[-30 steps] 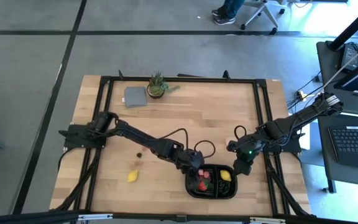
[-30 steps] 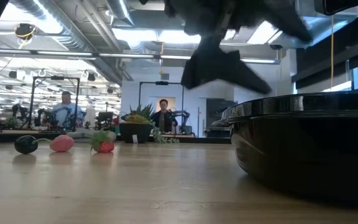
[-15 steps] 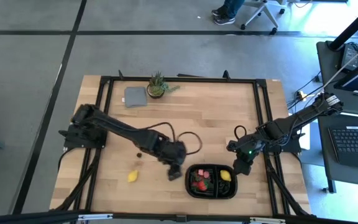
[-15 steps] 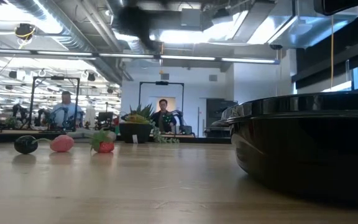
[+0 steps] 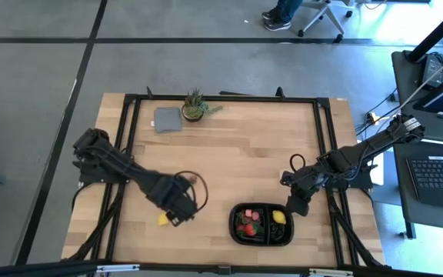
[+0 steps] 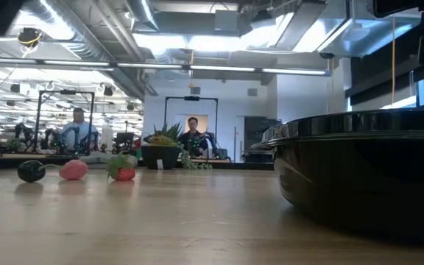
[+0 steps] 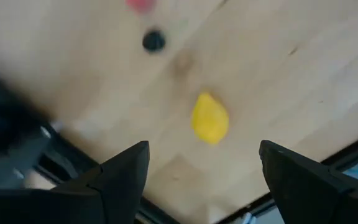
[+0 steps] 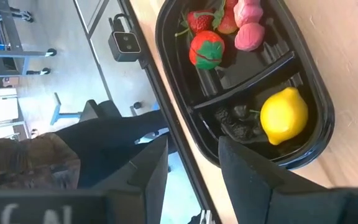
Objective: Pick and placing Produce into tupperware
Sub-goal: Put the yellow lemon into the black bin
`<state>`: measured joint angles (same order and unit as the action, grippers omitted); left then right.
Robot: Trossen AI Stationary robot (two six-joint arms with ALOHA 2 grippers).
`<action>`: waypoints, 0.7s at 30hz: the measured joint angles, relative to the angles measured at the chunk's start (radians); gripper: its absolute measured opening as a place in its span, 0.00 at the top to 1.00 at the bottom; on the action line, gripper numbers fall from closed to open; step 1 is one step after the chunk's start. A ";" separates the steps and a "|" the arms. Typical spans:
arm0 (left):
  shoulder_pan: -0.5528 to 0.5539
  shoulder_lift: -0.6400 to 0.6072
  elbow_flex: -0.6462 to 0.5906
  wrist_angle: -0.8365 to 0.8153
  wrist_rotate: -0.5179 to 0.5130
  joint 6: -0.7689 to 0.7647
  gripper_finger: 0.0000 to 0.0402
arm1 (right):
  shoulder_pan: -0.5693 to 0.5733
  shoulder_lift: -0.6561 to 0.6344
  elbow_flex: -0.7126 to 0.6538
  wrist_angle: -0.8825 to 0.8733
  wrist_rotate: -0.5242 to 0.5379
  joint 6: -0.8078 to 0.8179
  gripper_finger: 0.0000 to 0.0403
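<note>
Overhead, left gripper (image 7: 204,171) wide open, empty, above loose lemon (image 7: 209,118), right gripper (image 8: 192,168) parted, holding nothing

Readable text: none in any view
Tupperware (image 8: 303,134): no label or brand to read
Produce: unmarked
Bench (image 5: 260,154): bare wood, no signs
Room screens: too far and small to read
</note>
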<state>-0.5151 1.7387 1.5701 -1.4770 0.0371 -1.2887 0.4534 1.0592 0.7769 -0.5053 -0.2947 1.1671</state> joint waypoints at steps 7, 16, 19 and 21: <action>-0.056 0.001 -0.165 0.109 0.102 -0.229 0.27 | 0.000 0.000 0.000 0.005 0.031 -0.002 0.64; -0.064 0.002 -0.357 0.394 0.137 -0.306 0.27 | 0.000 0.000 0.000 0.007 0.041 -0.002 0.64; -0.064 0.002 -0.396 0.422 0.138 -0.310 0.27 | 0.000 0.000 0.000 0.007 0.041 -0.002 0.64; -0.063 0.002 -0.413 0.474 0.139 -0.310 0.27 | 0.000 0.000 0.000 0.007 0.041 -0.002 0.64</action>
<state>-0.5785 1.7405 1.1570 -1.0030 0.1761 -1.5990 0.4538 1.0592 0.7769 -0.4980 -0.2541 1.1648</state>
